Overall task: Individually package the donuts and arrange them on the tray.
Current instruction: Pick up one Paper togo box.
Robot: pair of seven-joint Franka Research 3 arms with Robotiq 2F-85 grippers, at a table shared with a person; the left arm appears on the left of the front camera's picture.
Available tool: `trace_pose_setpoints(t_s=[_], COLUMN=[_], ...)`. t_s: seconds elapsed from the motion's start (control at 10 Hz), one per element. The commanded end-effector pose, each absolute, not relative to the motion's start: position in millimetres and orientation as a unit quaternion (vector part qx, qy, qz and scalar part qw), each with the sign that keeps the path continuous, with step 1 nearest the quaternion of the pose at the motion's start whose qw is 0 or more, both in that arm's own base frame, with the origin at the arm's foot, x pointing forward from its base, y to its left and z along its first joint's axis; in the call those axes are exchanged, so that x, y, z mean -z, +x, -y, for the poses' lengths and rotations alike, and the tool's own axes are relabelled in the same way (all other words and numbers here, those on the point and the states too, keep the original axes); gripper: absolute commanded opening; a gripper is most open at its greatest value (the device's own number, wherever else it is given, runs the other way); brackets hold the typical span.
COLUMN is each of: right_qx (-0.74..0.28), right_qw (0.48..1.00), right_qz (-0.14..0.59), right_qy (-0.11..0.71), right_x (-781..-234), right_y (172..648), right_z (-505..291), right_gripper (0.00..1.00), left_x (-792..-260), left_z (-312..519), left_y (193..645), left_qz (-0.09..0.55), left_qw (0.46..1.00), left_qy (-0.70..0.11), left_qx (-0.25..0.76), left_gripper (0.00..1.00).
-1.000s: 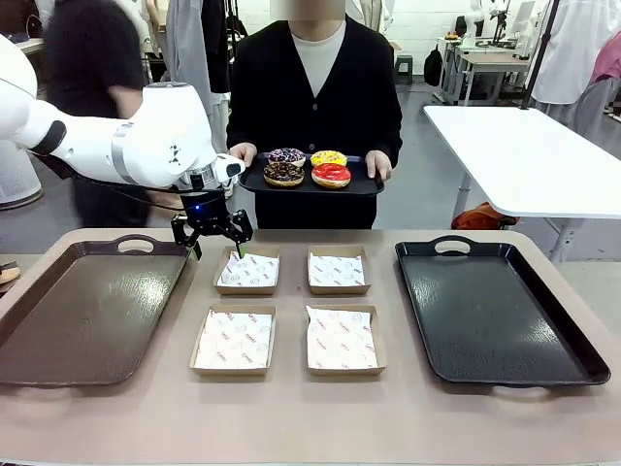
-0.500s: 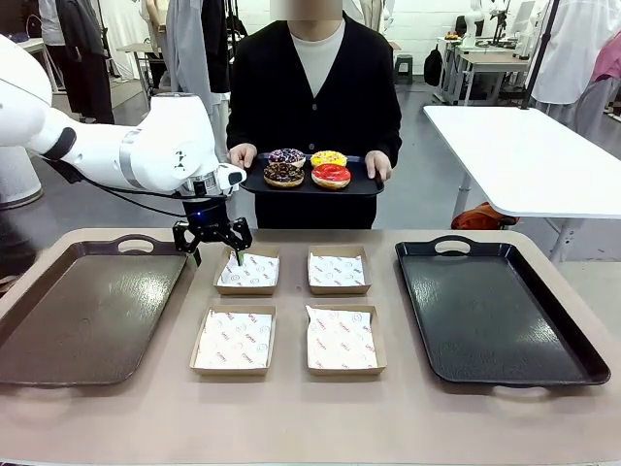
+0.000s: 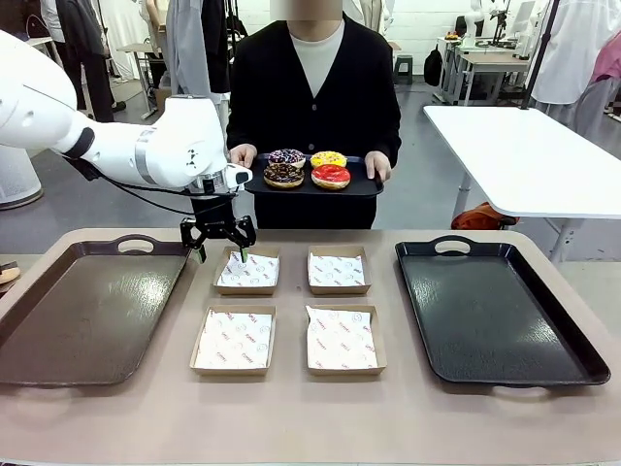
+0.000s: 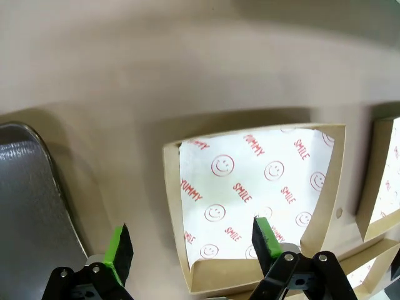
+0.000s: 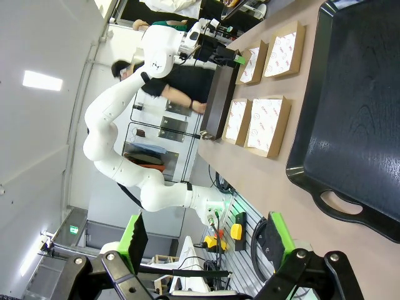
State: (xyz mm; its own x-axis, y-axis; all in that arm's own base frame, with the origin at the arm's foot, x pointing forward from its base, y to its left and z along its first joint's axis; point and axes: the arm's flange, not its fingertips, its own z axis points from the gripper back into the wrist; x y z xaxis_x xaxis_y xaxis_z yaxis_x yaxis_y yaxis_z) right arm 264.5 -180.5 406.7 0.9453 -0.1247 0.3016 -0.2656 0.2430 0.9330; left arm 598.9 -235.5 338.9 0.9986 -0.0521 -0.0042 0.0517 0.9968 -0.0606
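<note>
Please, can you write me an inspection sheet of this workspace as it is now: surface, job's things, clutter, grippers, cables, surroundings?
Surface: tan table; brown tray at the robot's left, black tray at its right.
Job's things: four donuts on a small black tray held by the person; four empty paper-lined boxes mid-table.
Clutter: nothing seen.
Grippers: left gripper open, over the left edge of the far-left box; right gripper open, empty, off the table.
Cables: black cable hanging under the left arm.
Surroundings: white table, hanging clothes.
</note>
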Motion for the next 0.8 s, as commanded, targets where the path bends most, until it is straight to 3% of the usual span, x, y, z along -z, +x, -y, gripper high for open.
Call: trace_pose_setpoints(t_s=[0.0, 0.2, 0.3, 0.4, 0.5, 0.6, 0.7], right_qx=[-0.044, -0.044, -0.044, -0.044, -0.044, -0.044, -0.044], right_qw=[0.768, 0.768, 0.768, 0.768, 0.768, 0.768, 0.768], right_qz=[0.163, 0.163, 0.163, 0.163, 0.163, 0.163, 0.163], right_qy=[0.617, 0.617, 0.617, 0.617, 0.617, 0.617, 0.617], right_x=[-406.8, -406.8, -406.8, -406.8, -406.8, -406.8, -406.8], right_y=[265.0, 265.0, 265.0, 265.0, 265.0, 265.0, 265.0], right_z=[181.3, 181.3, 181.3, 181.3, 181.3, 181.3, 181.3], right_gripper=[1.00, 1.00, 1.00, 1.00, 1.00, 1.00, 1.00], left_x=[-338.9, -333.4, -333.5, -334.6, -334.2, -333.6, -333.0], left_z=[241.7, 244.1, 243.3, 242.8, 241.8, 242.4, 243.2], left_y=[609.4, 614.6, 612.4, 611.4, 610.8, 611.1, 611.5], left_qz=[0.002, 0.002, 0.003, 0.004, 0.003, 0.003, 0.002], left_qw=[1.000, 1.000, 1.000, 1.000, 1.000, 1.000, 1.000], left_qy=[-0.010, -0.007, -0.006, -0.004, -0.005, -0.002, -0.001], left_qx=[0.015, 0.016, 0.021, 0.022, 0.022, 0.024, 0.024], left_gripper=[1.00, 1.00, 0.43, 0.43, 0.00, 0.38, 0.00])
